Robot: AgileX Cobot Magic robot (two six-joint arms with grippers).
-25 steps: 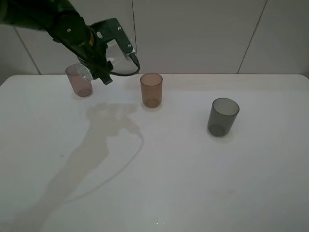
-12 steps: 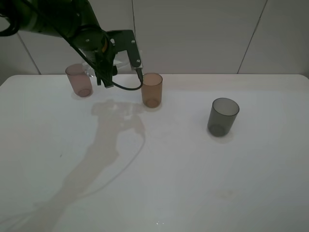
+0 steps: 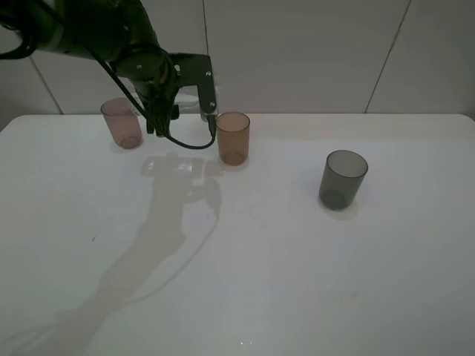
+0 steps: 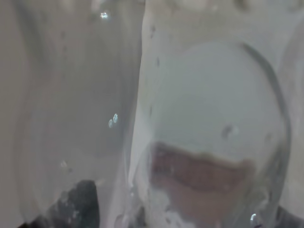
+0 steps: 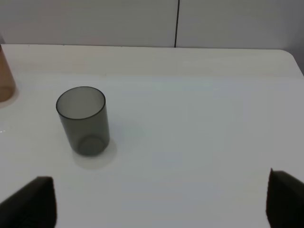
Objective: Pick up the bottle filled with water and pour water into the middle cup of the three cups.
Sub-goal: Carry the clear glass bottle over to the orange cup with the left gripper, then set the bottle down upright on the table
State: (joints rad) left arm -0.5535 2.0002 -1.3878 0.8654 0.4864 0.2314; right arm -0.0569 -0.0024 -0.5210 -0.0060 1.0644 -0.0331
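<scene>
My left gripper [image 3: 193, 95] is shut on the clear bottle [image 3: 205, 113] and holds it tilted in the air, its neck end just left of the rim of the amber middle cup [image 3: 233, 138]. The gripper hides most of the bottle. In the left wrist view the bottle [image 4: 204, 95] fills the frame, with water and bubbles inside and an amber-brown shape showing through it. The pink-mauve cup [image 3: 122, 123] stands to the left and the dark grey cup [image 3: 342, 179] to the right. My right gripper [image 5: 159, 206] is open and empty.
The white table [image 3: 297, 259] ends at a tiled wall behind the cups. The left arm's cable hangs beside the amber cup. The amber cup's edge [image 5: 4, 78] shows in the right wrist view. The right arm is out of the exterior view.
My left gripper has carried the bottle to the right, from above the pink cup to beside the amber cup's rim, and turned it further over. The cups have not moved.
</scene>
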